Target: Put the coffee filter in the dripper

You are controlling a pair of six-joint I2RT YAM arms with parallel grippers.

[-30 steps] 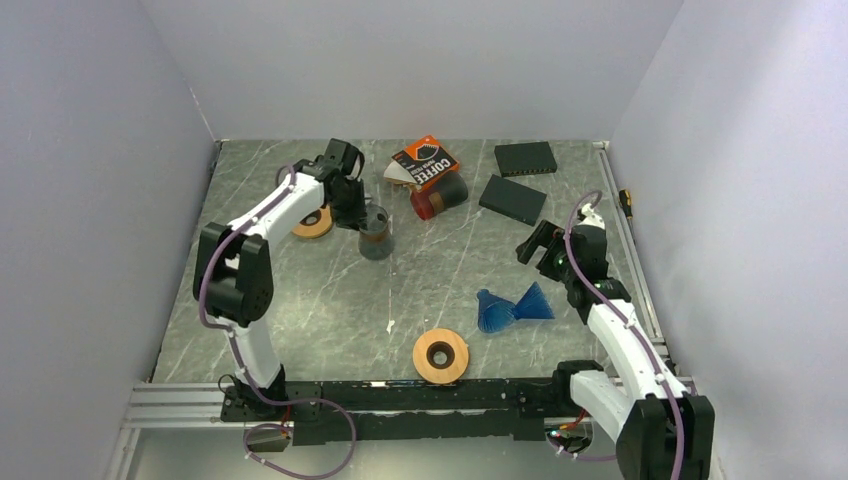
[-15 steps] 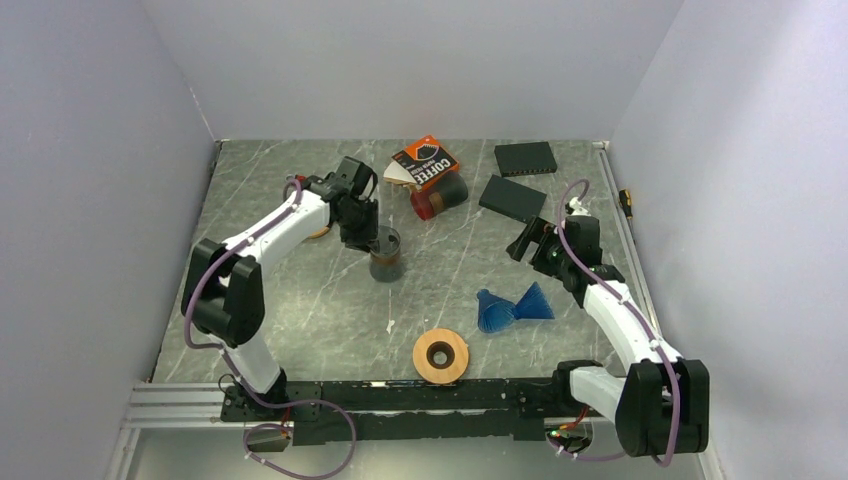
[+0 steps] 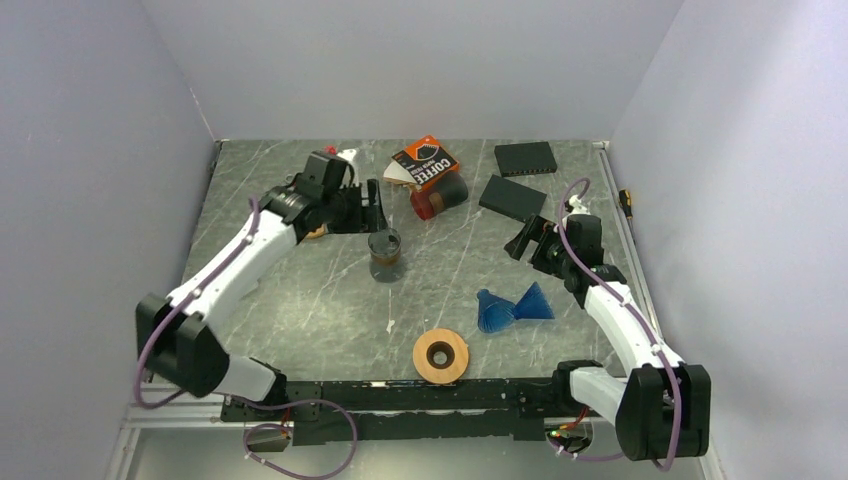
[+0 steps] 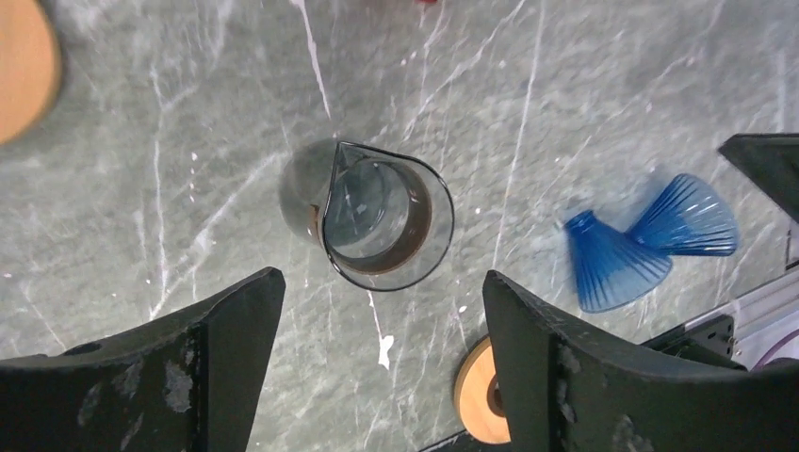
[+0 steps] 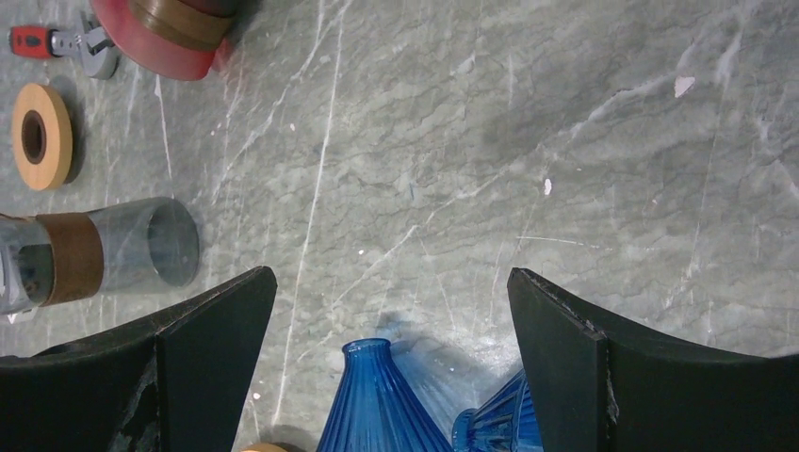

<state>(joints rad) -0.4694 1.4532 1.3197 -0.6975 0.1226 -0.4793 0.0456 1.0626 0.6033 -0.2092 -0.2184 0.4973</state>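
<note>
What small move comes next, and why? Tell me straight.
Probably move the left gripper farther away from the carafe; the glass carafe stands upright, clear of the open left gripper.

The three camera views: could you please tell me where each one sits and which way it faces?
Top external: above and behind the bases, looking down on the table; the left arm and right arm show.
Left wrist: on the left arm, facing straight down on the glass carafe; the open left gripper frames it.
Right wrist: on the right arm, facing down over the blue drippers; the open right gripper shows.
Shared: the glass carafe and blue drippers appear in all three.
</note>
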